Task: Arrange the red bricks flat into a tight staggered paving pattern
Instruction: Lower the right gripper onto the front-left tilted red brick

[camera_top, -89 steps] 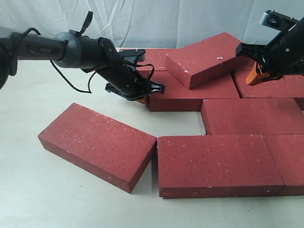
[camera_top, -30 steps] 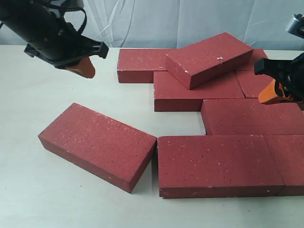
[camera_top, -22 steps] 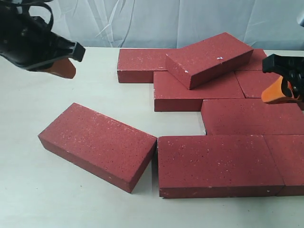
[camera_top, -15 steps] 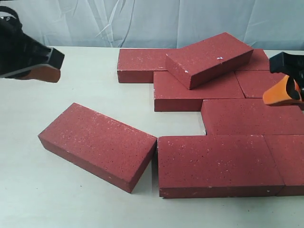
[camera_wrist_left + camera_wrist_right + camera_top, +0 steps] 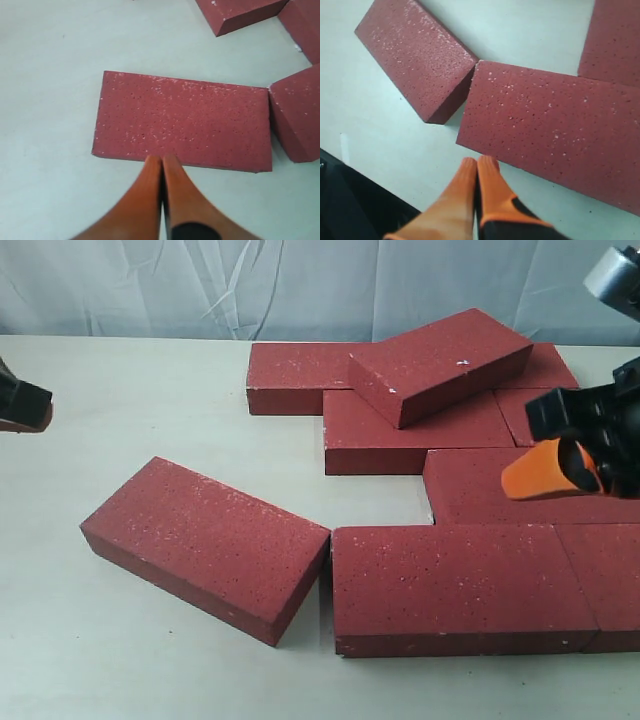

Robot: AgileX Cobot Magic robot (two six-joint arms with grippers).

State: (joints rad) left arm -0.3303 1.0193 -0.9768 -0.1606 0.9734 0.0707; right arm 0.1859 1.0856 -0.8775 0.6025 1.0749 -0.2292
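Several red bricks lie on the pale table. One loose brick (image 5: pixel 205 545) (image 5: pixel 182 120) (image 5: pixel 415 55) sits skewed at the front left, its corner touching the front-row brick (image 5: pixel 460 585) (image 5: pixel 555 125). At the back, one brick (image 5: pixel 440 360) rests tilted on top of the flat ones. My left gripper (image 5: pixel 22 406) (image 5: pixel 162 159) is shut and empty at the far left edge, its tips well above the table. My right gripper (image 5: pixel 540 472) (image 5: pixel 477 162) is shut and empty, hovering over the second-row brick (image 5: pixel 530 485).
A wrinkled pale curtain (image 5: pixel 300 285) backs the table. Bare table top (image 5: pixel 120 400) spreads left of the bricks and along the front. A dark edge (image 5: pixel 350 205) shows in the right wrist view beyond the table.
My left arm pulled away from the back bricks to the far left edge. My right gripper moved up and toward the front, over the second-row brick. The brick under the tilted one slid a little to the right.
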